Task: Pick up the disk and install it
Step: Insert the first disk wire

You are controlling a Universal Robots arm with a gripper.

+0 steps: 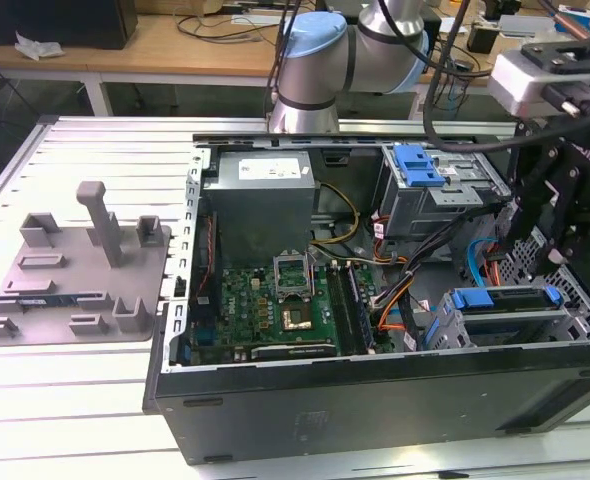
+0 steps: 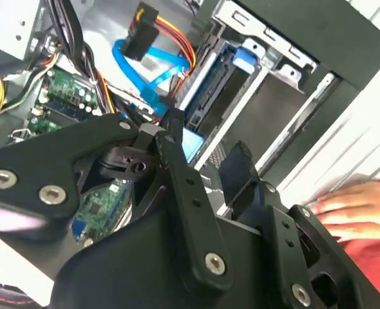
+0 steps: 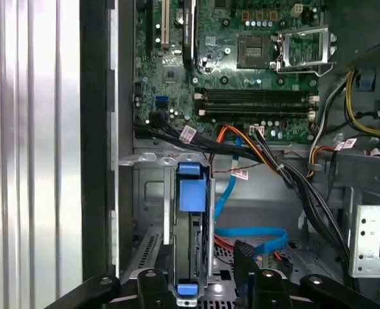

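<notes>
In the drive cage [image 3: 146, 193], edge-on disk [image 3: 190, 193], blue-framed; fingers [image 3: 243, 253] apart, empty.

Even, bright indoor light; soft shadows inside the computer case [image 1: 375, 410].

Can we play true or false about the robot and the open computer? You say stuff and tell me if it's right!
1. The computer case is open, so you can see the parts inside. True.
2. The disk lies on the grey tray. False: it stands on edge in a metal cage inside the case.
3. A person's hand is on the table beside the case. True.
4. The gripper hangs over the grey tray. False: it is over the disk's cage, at the exterior view's right, with its fingers apart.
5. The plastic frame on the disk is red. False: it is blue.
</notes>
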